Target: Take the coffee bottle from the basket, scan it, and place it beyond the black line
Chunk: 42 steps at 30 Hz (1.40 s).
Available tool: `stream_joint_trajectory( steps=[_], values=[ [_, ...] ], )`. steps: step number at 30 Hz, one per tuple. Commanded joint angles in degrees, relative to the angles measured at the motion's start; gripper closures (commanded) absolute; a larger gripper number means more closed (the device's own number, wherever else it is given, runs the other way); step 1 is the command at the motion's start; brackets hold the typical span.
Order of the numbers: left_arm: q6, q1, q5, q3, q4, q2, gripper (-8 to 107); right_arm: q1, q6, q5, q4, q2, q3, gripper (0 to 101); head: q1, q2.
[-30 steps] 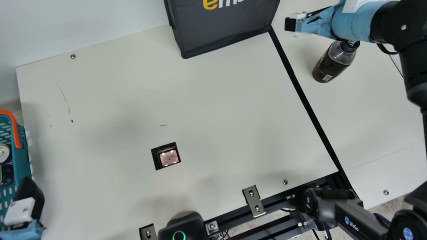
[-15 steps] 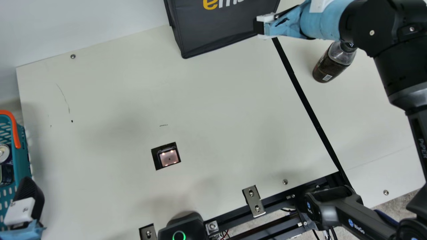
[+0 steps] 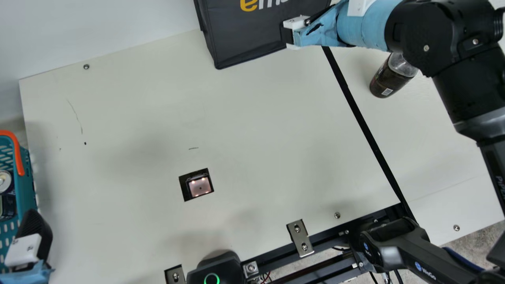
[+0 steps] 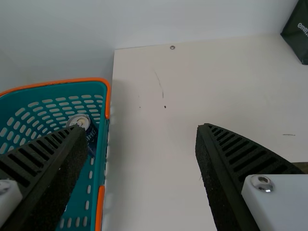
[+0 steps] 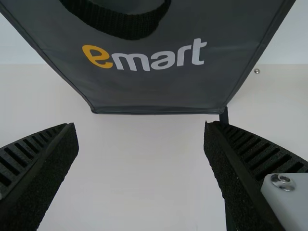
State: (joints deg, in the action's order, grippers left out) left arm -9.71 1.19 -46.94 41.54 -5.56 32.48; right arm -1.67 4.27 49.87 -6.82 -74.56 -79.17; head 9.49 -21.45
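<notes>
A broad cream tabletop (image 3: 244, 110) spreads across the main view. Over its far right part reaches my right arm, black and jointed, wrapped in light blue near the gripper. At the table's far side stands a dark grey fabric bag (image 3: 252, 35) with a yellow and white logo; the right wrist view shows a black strap handle on its face. At the left edge of the table is a teal perforated plastic basket (image 3: 27, 185) with orange trim.

A long straight black line (image 3: 365, 126) runs from near the bag to the table's front edge. My right gripper (image 3: 288, 34) is in front of the bag, its two black ribbed fingers wide apart in the right wrist view. My left gripper (image 3: 33, 232) is at the basket, also wide apart: in the left wrist view one finger overlaps the basket and the other shows against the table.

The coffee bottle (image 3: 390, 81), dark with a clear upper part, stands upright on the table to the right of the black line, its top hidden by the right arm. A square black scanner window (image 3: 199, 186) with a lit pinkish panel is set in the tabletop. A dark can with a silver top (image 4: 81, 122) sits in the basket.
</notes>
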Motion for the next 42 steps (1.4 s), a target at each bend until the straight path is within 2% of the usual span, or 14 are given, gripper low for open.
stream_joint_trajectory(
  steps=[1, 15, 42],
  values=[
    [0.0, 0.0, 0.0, 0.0, 0.0, 0.0, 9, -0.2, -0.1, 0.0, 0.2, 0.3, -0.2, 10, -1.6, -0.1],
    [0.0, 0.0, 0.0, 0.0, 0.0, 0.0, 9, -1.3, 0.0, 1.1, 1.8, 2.0, -3.6, 10, -1.6, -0.1],
    [7.0, -2.8, -22.3, 27.1, 4.0, 10.7, 9, 0.8, -1.8, 17.8, 7.0, 29.0, 8.1, 10, -1.6, 35.9]
  ],
)
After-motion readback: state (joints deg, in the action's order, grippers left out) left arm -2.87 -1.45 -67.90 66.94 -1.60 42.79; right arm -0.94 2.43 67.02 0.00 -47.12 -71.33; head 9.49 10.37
